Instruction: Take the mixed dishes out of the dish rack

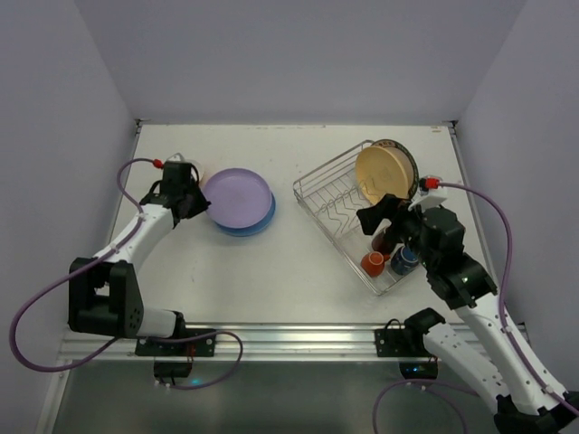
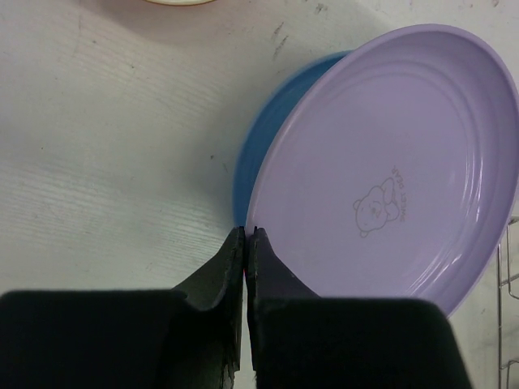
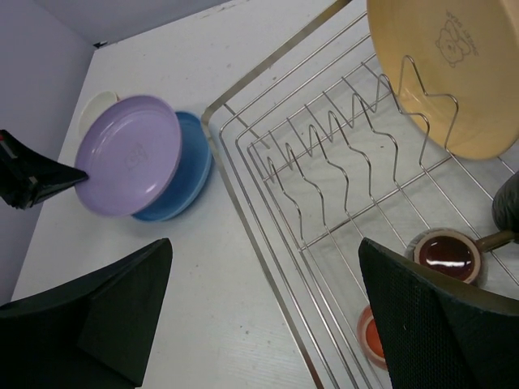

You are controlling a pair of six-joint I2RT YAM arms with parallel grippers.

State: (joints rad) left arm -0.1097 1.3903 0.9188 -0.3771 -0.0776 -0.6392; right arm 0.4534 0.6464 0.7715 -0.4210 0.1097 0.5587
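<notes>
The silver wire dish rack (image 1: 336, 206) (image 3: 268, 121) stands right of centre. A tan plate (image 1: 382, 174) (image 3: 454, 65) stands upright in its slots, with a dark-rimmed plate (image 1: 412, 161) behind it. In its near end sit a brown mug (image 3: 446, 253), an orange mug (image 1: 373, 263) (image 3: 371, 336) and a blue mug (image 1: 404, 260). My right gripper (image 1: 380, 217) (image 3: 263, 267) hovers open over the rack's near side, holding nothing. On the table to the left lies a blue plate, with a lavender plate (image 1: 240, 192) (image 2: 389, 170) (image 3: 130, 154) held above it. My left gripper (image 1: 194, 201) (image 2: 246, 233) is shut on the lavender rim.
A white round dish (image 3: 99, 107) lies by the left wall behind the left gripper, mostly hidden. A dark mug (image 3: 507, 203) shows at the right edge of the right wrist view. Bare table (image 1: 289, 271) lies between the plates and the rack. Walls close in on three sides.
</notes>
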